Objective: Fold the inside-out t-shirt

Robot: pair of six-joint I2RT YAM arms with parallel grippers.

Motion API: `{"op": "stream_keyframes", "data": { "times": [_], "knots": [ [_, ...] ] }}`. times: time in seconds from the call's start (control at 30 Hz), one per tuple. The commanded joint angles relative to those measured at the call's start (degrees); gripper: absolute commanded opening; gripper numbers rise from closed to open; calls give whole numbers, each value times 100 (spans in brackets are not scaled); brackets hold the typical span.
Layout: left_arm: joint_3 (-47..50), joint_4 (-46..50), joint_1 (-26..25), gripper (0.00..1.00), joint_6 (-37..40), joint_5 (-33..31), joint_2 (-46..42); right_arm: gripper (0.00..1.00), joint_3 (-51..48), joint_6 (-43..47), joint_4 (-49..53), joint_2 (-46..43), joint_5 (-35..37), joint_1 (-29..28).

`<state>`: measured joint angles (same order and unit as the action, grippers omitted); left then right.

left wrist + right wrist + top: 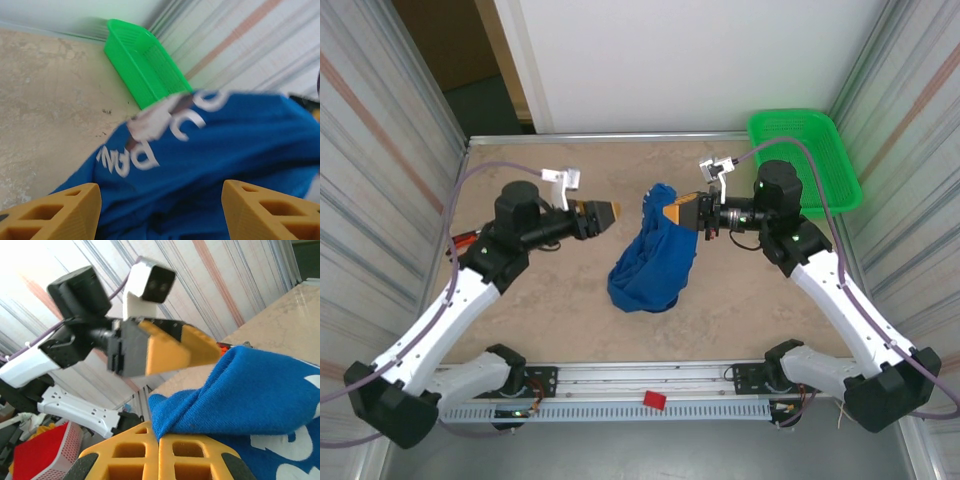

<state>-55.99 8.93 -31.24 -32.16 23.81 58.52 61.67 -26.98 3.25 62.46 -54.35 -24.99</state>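
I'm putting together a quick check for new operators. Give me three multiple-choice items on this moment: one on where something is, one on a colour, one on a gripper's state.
1. Where does the green basket stand?
A. at the far right corner of the table
B. at the near left corner
C. between the arm bases

2. What colour is the lettering on the blue t-shirt?
A. yellow
B. white
C. black

3. Which gripper is shut on the t-shirt?
A. left
B. right
C. both

Answers:
1 A: the top view shows it at the far right corner.
2 B: the left wrist view shows white letters on the blue cloth.
3 B: the right gripper has its fingers pressed together on a fold, while the left gripper has its fingers apart, short of the cloth.
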Motion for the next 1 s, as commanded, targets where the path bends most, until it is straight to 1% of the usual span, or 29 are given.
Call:
{"op": "stream_keyframes", "data": {
  "times": [0.0,0.07,0.13,0.23,0.37,0.57,0.73,0.97],
  "knots": [
    [262,93,-516,64,625,-1047,266,0,83,-11,26,28,-319,65],
    [201,-100,-830,64,686,-1197,518,0,71,3,68,31,-331,65],
    [188,-427,-1069,64,761,-1122,722,0,65,30,138,13,-245,74],
    [336,-968,-1323,65,884,-983,771,0,30,89,227,-14,-157,104],
    [740,-1543,-1339,67,876,-599,474,0,-49,128,257,-14,-80,142],
    [1059,-2064,-1333,71,797,-274,134,0,-102,119,231,17,-30,161],
    [827,-2195,-1332,71,775,144,394,0,-102,85,193,40,-7,157],
    [719,-2502,-1340,68,620,626,726,0,-111,37,114,60,88,161]
  ]
}}
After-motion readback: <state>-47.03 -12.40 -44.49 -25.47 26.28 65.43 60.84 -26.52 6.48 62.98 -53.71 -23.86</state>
